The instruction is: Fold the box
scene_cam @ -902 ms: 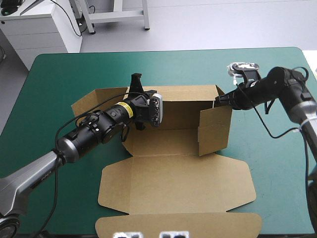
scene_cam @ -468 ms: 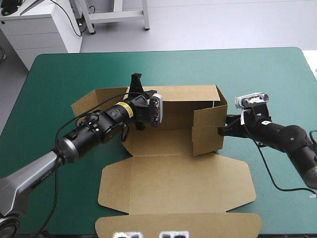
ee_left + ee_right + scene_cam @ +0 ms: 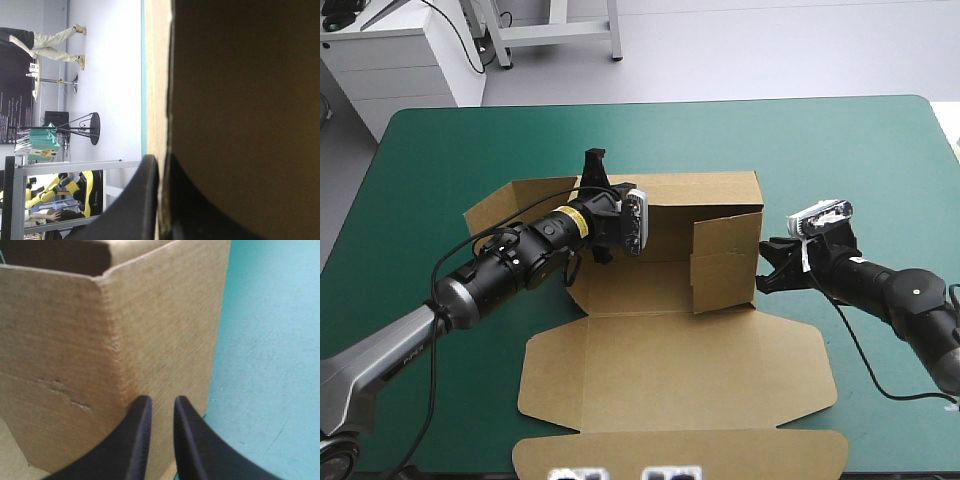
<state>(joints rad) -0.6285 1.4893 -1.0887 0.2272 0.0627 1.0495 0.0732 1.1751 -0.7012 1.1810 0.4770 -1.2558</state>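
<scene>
The brown box (image 3: 670, 350) lies in the middle of the table with its lid flat toward the near edge. Its back wall (image 3: 705, 190) stands raised. The right wall (image 3: 725, 265) also stands up and leans inward over the base. My left gripper (image 3: 598, 190) is shut on the back wall's left part; in the left wrist view the board's edge (image 3: 156, 100) runs between the black fingers of the left gripper (image 3: 160, 157). My right gripper (image 3: 761, 266) is slightly open and pressed against the outside of the right wall (image 3: 165, 320), with nothing between the fingers of this gripper (image 3: 161, 400).
The box's left side flap (image 3: 500, 210) lies flat under my left arm. A lid tuck flap (image 3: 680, 455) reaches the near table edge. Bare teal-green cover (image 3: 840, 150) shows beyond the box and to its right.
My right arm came down from the far right corner of the box to its right wall and pushed it inward, to the left. The left arm has not moved.
</scene>
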